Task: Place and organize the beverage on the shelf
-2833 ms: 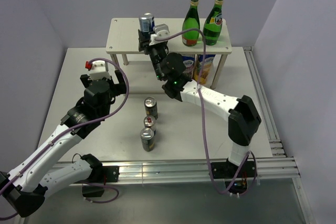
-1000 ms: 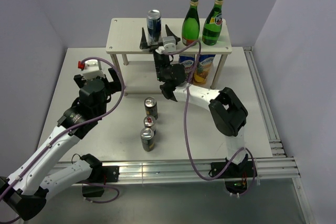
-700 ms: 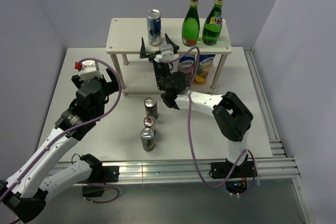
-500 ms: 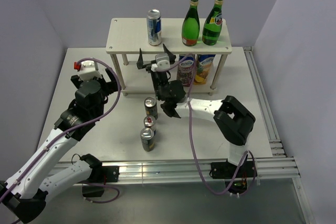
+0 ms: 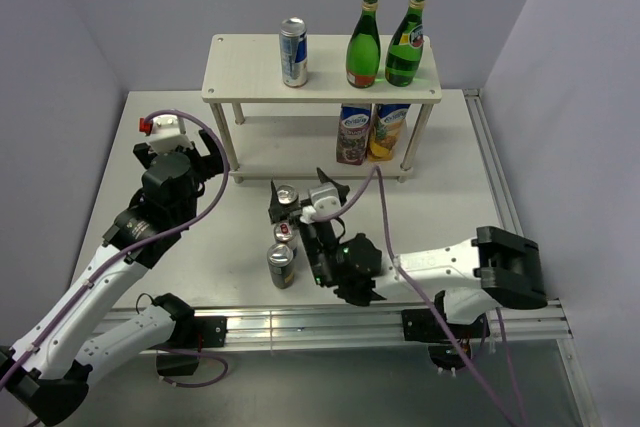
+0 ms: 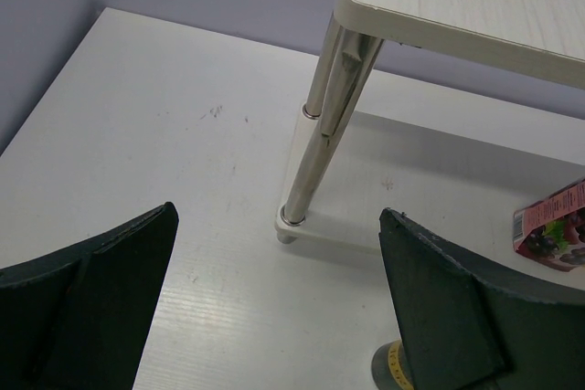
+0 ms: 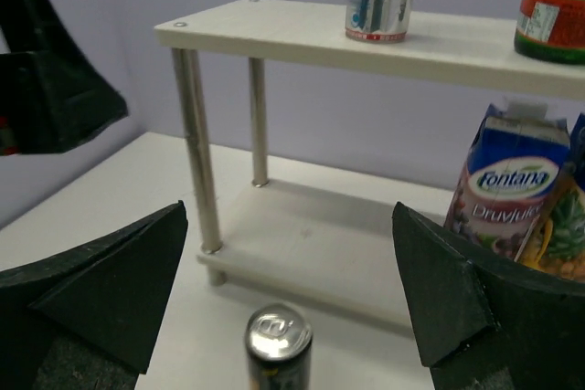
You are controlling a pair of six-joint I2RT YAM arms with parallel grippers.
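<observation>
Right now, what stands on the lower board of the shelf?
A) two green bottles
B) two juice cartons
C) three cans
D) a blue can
B: two juice cartons stand on the lower board of the shelf; the green bottles are on the top board.

The left arm (image 5: 100, 272) leaves its base, folds at an elbow in the near left corner, then slants forward and rightward to its wrist on the left side of the workspace. The left gripper (image 5: 177, 144) points away from the bases with its jaws spread wide and nothing between them. Its dark fingers (image 6: 87, 285) sit at either edge of the wrist view. The right arm (image 5: 440, 265) lies low, its forearm running leftward from a black elbow on the right. The right gripper (image 5: 298, 185) also faces away, its fingers (image 7: 101, 289) wide apart and empty.
</observation>
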